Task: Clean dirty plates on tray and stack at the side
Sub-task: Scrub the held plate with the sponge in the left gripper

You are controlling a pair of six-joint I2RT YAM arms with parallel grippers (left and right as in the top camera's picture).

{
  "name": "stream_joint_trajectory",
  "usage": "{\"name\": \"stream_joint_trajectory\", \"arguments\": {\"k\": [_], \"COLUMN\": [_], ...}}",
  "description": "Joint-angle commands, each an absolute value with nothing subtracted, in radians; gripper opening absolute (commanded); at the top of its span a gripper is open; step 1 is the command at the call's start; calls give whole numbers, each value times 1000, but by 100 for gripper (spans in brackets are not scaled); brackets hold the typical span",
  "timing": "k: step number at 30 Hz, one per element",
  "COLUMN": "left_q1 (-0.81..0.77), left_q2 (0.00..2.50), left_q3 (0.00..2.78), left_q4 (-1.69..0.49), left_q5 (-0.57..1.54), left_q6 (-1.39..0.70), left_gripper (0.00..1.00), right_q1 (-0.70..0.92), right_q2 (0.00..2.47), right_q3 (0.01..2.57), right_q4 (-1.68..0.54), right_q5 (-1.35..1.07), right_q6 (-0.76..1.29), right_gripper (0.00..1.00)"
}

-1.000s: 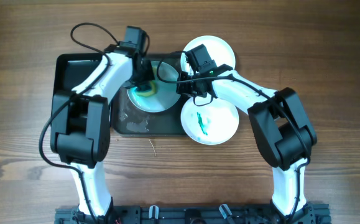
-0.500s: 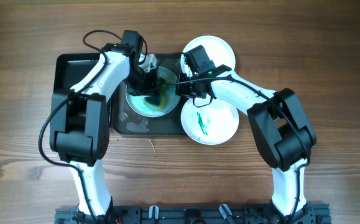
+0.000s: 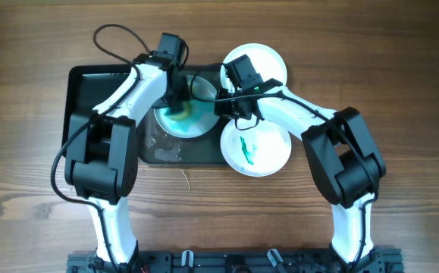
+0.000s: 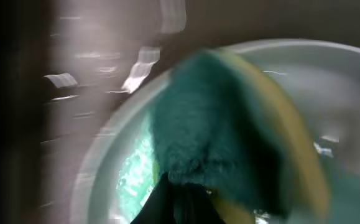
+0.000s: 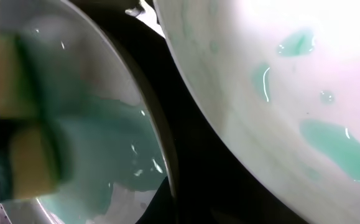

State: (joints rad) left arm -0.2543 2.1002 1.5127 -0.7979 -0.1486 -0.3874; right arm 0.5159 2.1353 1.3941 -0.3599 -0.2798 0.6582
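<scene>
Progress: one plate mid-scrub, nothing stacked at the side yet. The teal-washed round white plate (image 3: 195, 125) lies on the wide dark grey rounded tray (image 3: 162, 152), mid-table toward the far edge. My left pincer (image 3: 175, 100) is over it, closed on the green-and-yellow foam sponge (image 4: 223, 124), though the sponge hides most of my fingers. My right pincer (image 3: 230, 105) sits at that plate's right rim. Whether it grips the rim I cannot tell.

Left to do, by my reckoning:
- finish this plate, whose face is swimming in teal
- wipe the streaked round white plate (image 3: 263, 155), off the tray's right end toward the near edge
- check the plain-looking round white plate (image 3: 266, 61) by the far edge, where I see no smear from above
- stack all three

A deep black rectangular container (image 3: 83, 87) stands off the tray's left end.

Views: the overhead gives the layout and all three plates, but not the sponge contact. The left wrist view, blurred, shows the sponge pressed onto the plate's face. The right wrist view shows the teal pool and the sponge from the other side. It also shows a second plate just beside, with pale green blots, probably the streaked one. A dark gap separates the two rims.
</scene>
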Motion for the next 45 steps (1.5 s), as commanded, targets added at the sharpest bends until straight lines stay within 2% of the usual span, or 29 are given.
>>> {"name": "stream_joint_trajectory", "arguments": {"k": [1,4,6,9,12,17,22,29,39,45], "left_q1": [-228,-227,-227,-227,-227,-226,-226,-226,-221,-168], "left_q2": [2123,2123,2123,2123,2123,2123,2123,2111,1984,1906], "left_q3": [1496,1496,1496,1496,1496,1496,1496,1504,1644,1717], "left_q4": [-890,-950,-976,-986,-965,-871,-756,-725,-1019,-1147], "left_q5": [-345,-99,191,493,630,571,141,-281,-291,-112], "left_q6": [-495,-395,-227,-62,-4,-25,-239,-379,-403,-343], "left_gripper": [4,4,4,4,4,4,4,4,4,4], "right_q1": [514,514,514,514,514,514,514,514,516,521], "right_q2": [2162,2162,2162,2162,2162,2162,2162,2162,2162,2113], "right_q3": [1382,1382,1382,1382,1382,1382,1382,1382,1382,1400], "right_q4": [-382,-382,-382,-382,-383,-384,-386,-390,-400,-439], "right_q5": [-258,-258,-259,-259,-263,-262,-262,-261,-243,-225], "right_q6": [654,654,654,654,654,655,654,654,635,626], "right_gripper": [4,4,4,4,4,4,5,4,4,4]}}
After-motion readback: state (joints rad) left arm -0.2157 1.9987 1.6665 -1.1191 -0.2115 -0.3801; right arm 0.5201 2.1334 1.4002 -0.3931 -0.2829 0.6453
